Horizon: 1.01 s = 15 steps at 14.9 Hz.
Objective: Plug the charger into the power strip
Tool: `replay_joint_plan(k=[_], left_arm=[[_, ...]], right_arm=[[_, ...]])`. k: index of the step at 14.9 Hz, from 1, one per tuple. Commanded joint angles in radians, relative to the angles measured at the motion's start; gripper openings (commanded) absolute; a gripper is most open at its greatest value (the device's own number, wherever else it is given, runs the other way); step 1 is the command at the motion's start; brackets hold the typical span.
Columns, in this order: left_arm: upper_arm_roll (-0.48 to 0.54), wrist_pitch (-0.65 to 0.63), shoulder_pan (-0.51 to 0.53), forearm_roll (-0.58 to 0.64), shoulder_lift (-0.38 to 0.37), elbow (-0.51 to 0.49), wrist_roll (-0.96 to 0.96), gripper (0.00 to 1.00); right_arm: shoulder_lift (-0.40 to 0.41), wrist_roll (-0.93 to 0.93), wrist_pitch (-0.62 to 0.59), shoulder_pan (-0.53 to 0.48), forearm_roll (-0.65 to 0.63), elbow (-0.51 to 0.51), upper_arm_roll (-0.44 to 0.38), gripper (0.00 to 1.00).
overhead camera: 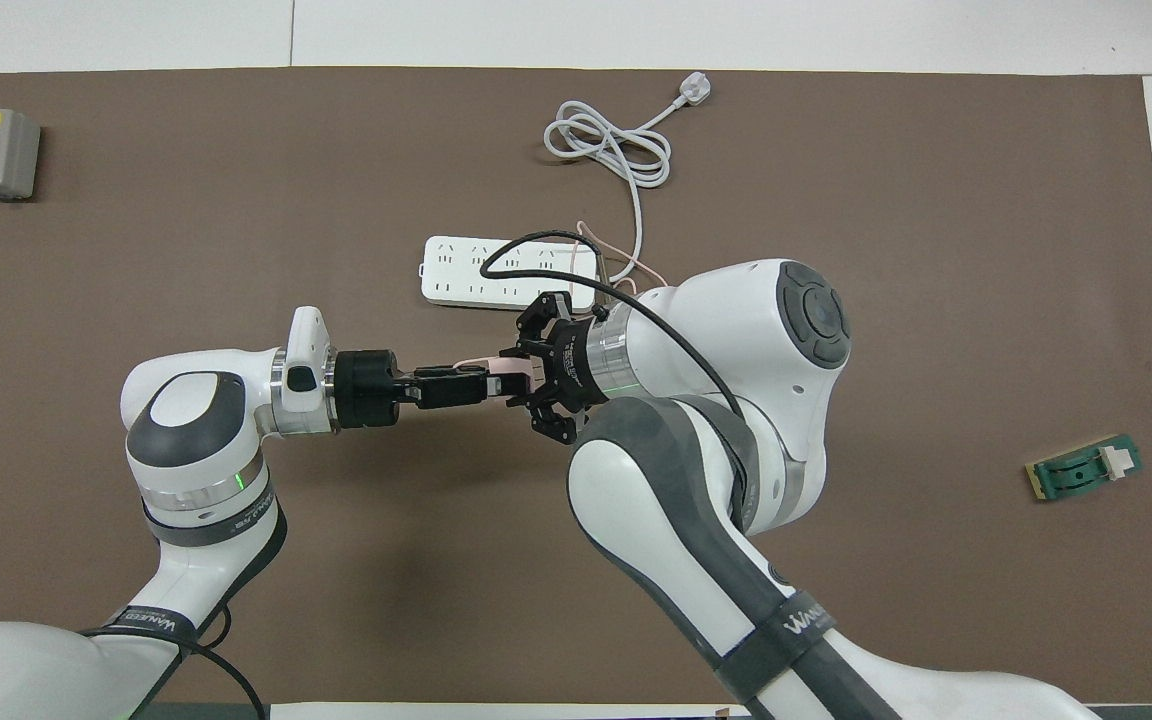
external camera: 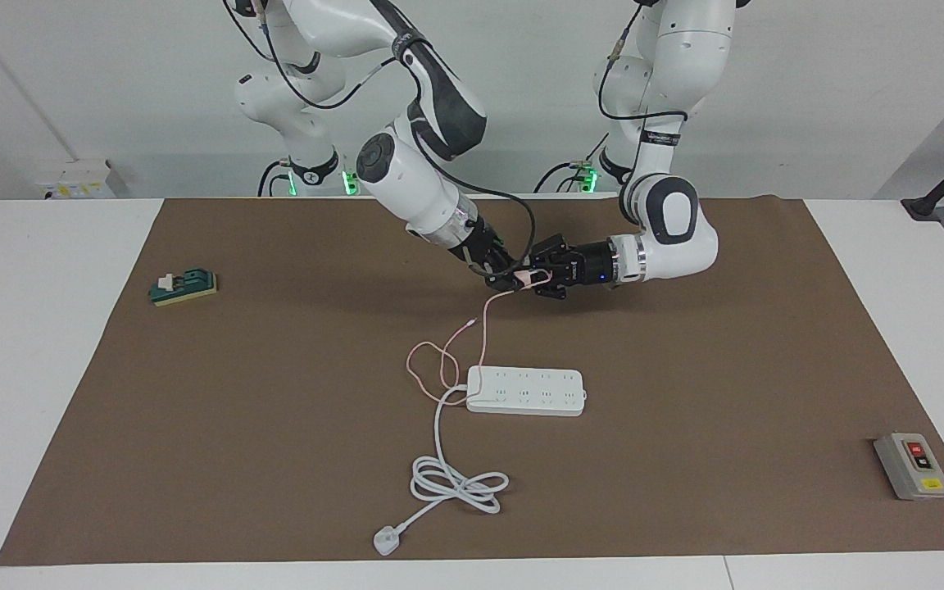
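Above the brown-covered desk [external camera: 685, 410], both closed hands, left hand [external camera: 544, 277] and right hand [external camera: 513, 279], grip the small pale-pink cube charger [external camera: 531, 278], its thin cable trailing to the long white power strip [external camera: 526, 391].

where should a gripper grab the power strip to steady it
Across the narrow width of the power strip, from above, at the end toward the left arm's side: it lies flat, and the thick white cord and thin pink cable crowd the cord end.
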Motion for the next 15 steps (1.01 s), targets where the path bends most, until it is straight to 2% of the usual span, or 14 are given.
replay_joint_plan(k=[1, 3, 4, 5, 10, 15], left_arm=[[0.037, -0.004, -0.022, -0.005, -0.019, -0.025, 0.046, 0.0], [0.044, -0.009, -0.022, -0.004, -0.022, -0.031, 0.042, 0.0], [0.048, -0.021, -0.022, -0.004, -0.024, -0.031, 0.034, 0.0], [0.048, -0.021, -0.022, -0.004, -0.024, -0.031, 0.033, 0.0], [0.051, -0.022, -0.02, -0.004, -0.024, -0.031, -0.032, 0.0], [0.077, -0.022, -0.008, 0.001, -0.033, -0.029, -0.203, 0.0]], right_arm=[[-0.009, -0.012, -0.001, -0.012, -0.005, -0.01, 0.008, 0.0], [-0.009, -0.011, -0.001, -0.012, -0.005, -0.01, 0.008, 0.0], [-0.009, -0.011, 0.001, -0.015, -0.005, -0.012, 0.008, 0.67], [-0.009, -0.011, 0.001, -0.012, -0.005, -0.012, 0.008, 1.0], [-0.009, -0.012, 0.004, -0.015, -0.005, -0.018, 0.008, 1.0], [-0.01, -0.05, -0.013, -0.034, -0.038, -0.018, 0.006, 1.0]])
